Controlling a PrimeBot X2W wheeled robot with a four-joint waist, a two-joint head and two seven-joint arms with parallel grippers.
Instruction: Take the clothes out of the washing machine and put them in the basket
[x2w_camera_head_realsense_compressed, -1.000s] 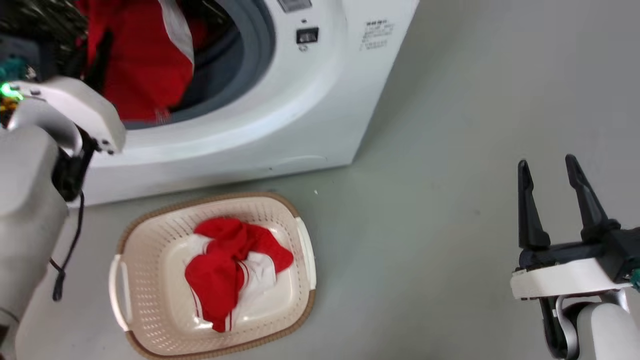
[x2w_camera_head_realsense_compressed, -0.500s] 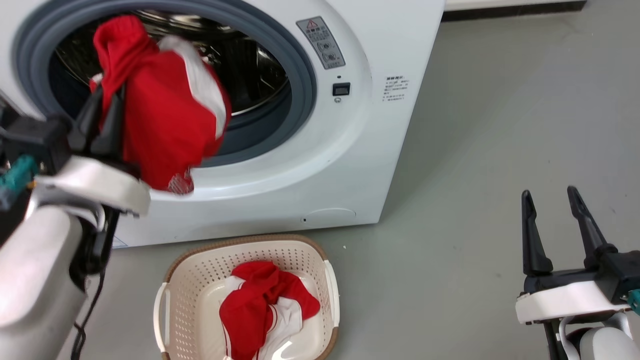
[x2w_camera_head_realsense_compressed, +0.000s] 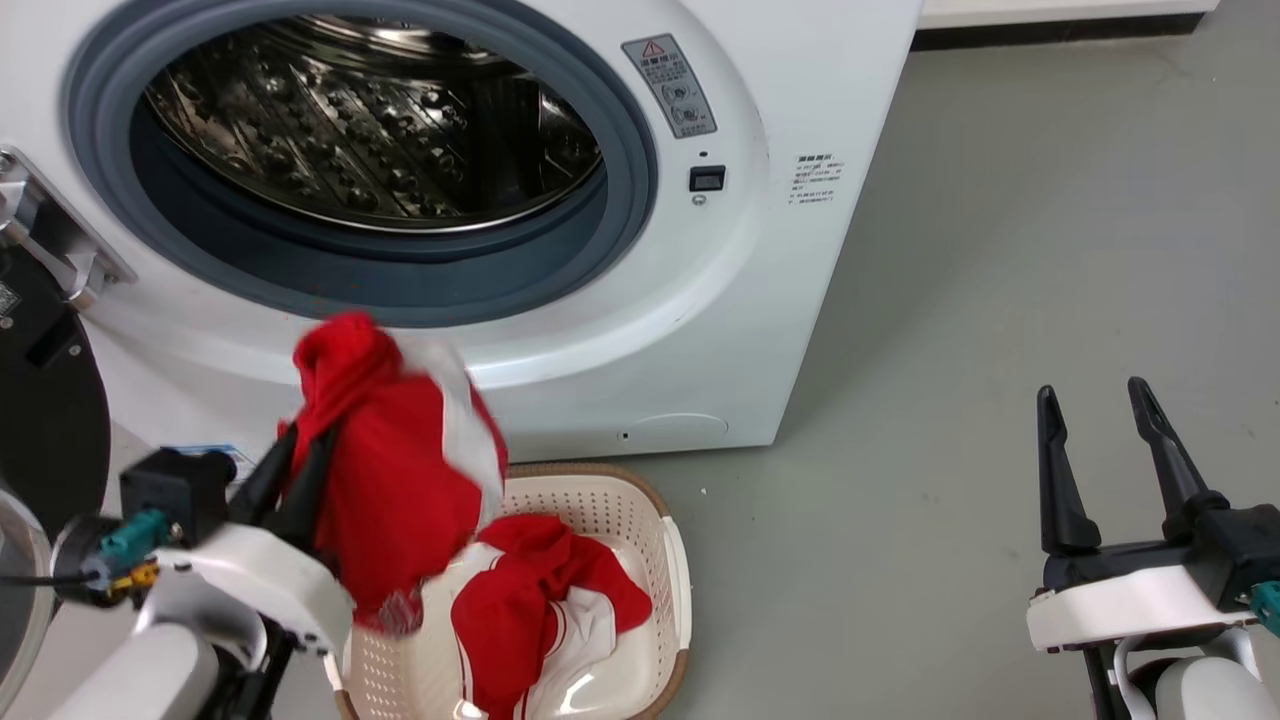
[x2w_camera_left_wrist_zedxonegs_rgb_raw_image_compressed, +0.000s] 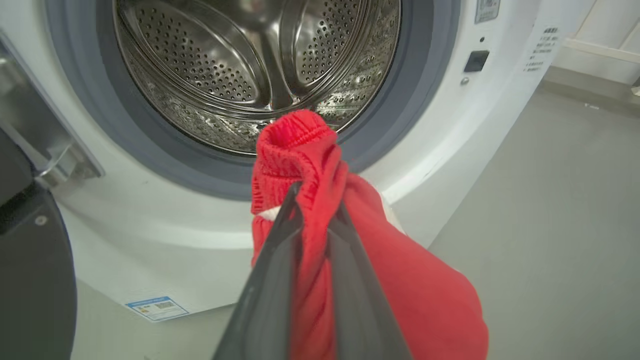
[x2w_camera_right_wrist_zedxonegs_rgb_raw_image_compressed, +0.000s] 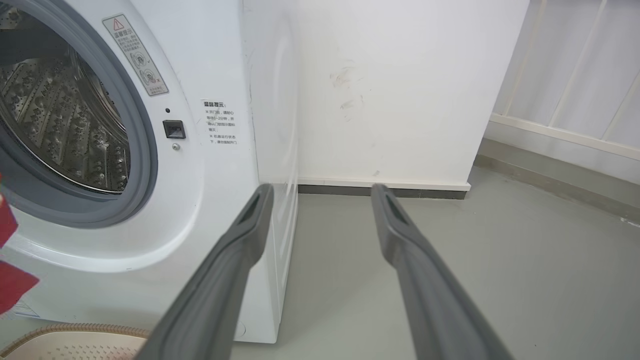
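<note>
My left gripper (x2w_camera_head_realsense_compressed: 305, 448) is shut on a red garment with a white panel (x2w_camera_head_realsense_compressed: 400, 480), which hangs over the left rim of the basket (x2w_camera_head_realsense_compressed: 672, 560), in front of the washing machine (x2w_camera_head_realsense_compressed: 700, 300). In the left wrist view the red garment (x2w_camera_left_wrist_zedxonegs_rgb_raw_image_compressed: 310, 165) is pinched between my left gripper's (x2w_camera_left_wrist_zedxonegs_rgb_raw_image_compressed: 315, 200) fingers, with the bare steel drum (x2w_camera_left_wrist_zedxonegs_rgb_raw_image_compressed: 225, 75) behind it. Another red and white garment (x2w_camera_head_realsense_compressed: 540, 610) lies inside the cream basket. My right gripper (x2w_camera_head_realsense_compressed: 1092, 400) stands open at the right above the floor, fingers (x2w_camera_right_wrist_zedxonegs_rgb_raw_image_compressed: 250, 225) spread with nothing between them.
The washer's black-framed door (x2w_camera_head_realsense_compressed: 45, 400) hangs open at the far left. Grey floor (x2w_camera_head_realsense_compressed: 950, 300) stretches to the right of the machine. A white wall and baseboard (x2w_camera_right_wrist_zedxonegs_rgb_raw_image_compressed: 385, 185) stand behind the washer. The basket rim (x2w_camera_right_wrist_zedxonegs_rgb_raw_image_compressed: 65, 330) shows at the lower left of the right wrist view.
My left gripper has drawn the red garment out of the drum and brought it to the basket's left rim. The head camera tilted up over the second. The right gripper stayed open.
</note>
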